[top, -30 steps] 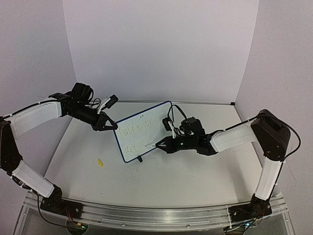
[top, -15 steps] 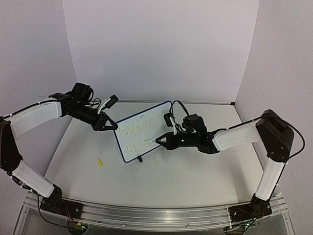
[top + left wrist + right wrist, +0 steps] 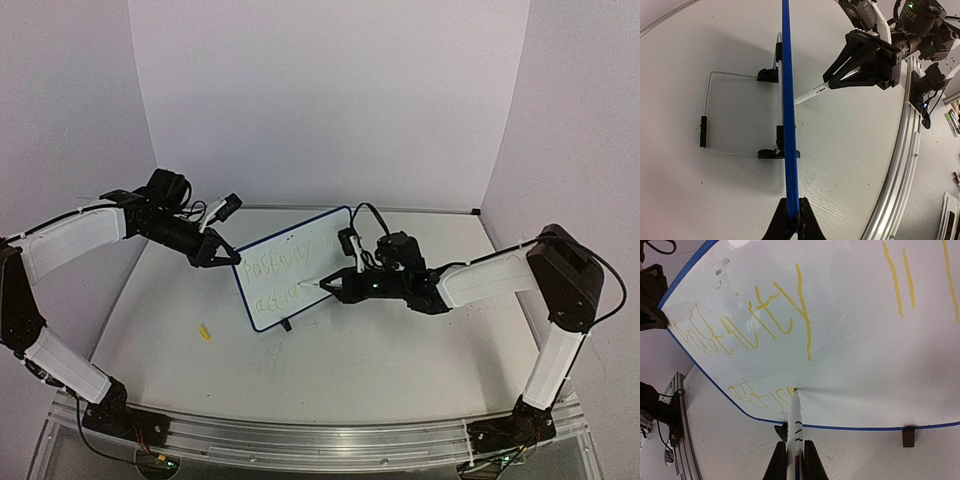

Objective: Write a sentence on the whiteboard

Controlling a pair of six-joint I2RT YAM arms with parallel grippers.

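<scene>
The whiteboard (image 3: 292,275) stands tilted on the table, blue-framed, with two black feet. My left gripper (image 3: 226,256) is shut on its left edge; in the left wrist view the blue edge (image 3: 789,125) runs up from the closed fingers (image 3: 792,225). The sentence (image 3: 747,322) is yellow scrawl in two lines, the lower line (image 3: 760,396) short. My right gripper (image 3: 337,285) is shut on a white marker (image 3: 795,430), whose tip touches the board at the end of the lower line. The marker also shows in the left wrist view (image 3: 812,92).
A small yellow marker cap (image 3: 204,332) lies on the table left of the board. The board's wire stand (image 3: 707,112) rests behind it. White walls close in the back and sides. A metal rail (image 3: 300,440) runs along the near edge.
My right gripper with the marker has shifted slightly up and right along the lower line. The left gripper and the board have not moved.
</scene>
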